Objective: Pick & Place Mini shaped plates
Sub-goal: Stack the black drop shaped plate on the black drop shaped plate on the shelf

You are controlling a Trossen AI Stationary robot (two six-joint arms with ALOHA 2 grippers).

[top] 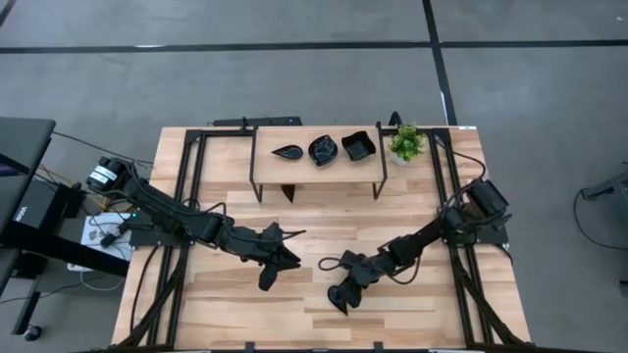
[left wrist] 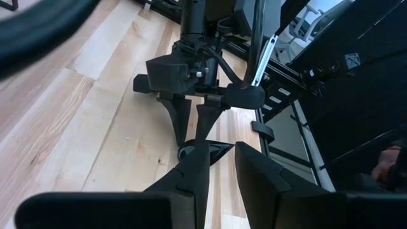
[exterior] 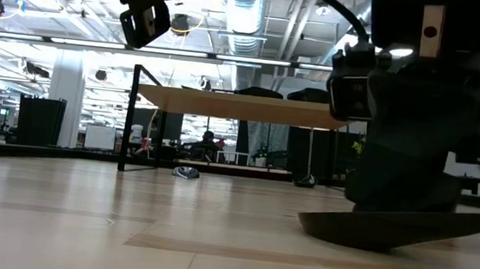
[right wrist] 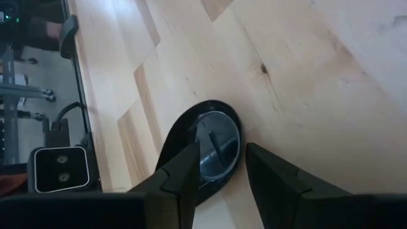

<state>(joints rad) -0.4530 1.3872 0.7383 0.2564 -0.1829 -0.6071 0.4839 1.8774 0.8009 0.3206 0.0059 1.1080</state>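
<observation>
One black mini shaped plate [right wrist: 210, 137], oval and glossy, is at the table's near middle under my right gripper [right wrist: 222, 147], which is closing on it; it also shows in the high view [top: 340, 297] and the low view [exterior: 406, 227]. Three more black plates [top: 324, 149] lie in a row on a small wooden shelf [top: 265, 137] at the far side. My left gripper [left wrist: 222, 172] hangs open above the table left of centre [top: 292, 257], with nothing between its fingers. My right gripper has the plate's rim [right wrist: 236, 159] between its two fingers, one finger over the plate's hollow and the other outside the rim. The fingers slant down from the table's right. The plate is tilted, its underside [exterior: 361, 243] at the table top and one end raised.
A small green potted plant [top: 405, 143] stands on the table just right of the shelf. A small dark thing [top: 288, 192] lies on the table under the shelf. Black frame rails [top: 191, 196] run along both table sides. Bare wood lies between the shelf and the grippers.
</observation>
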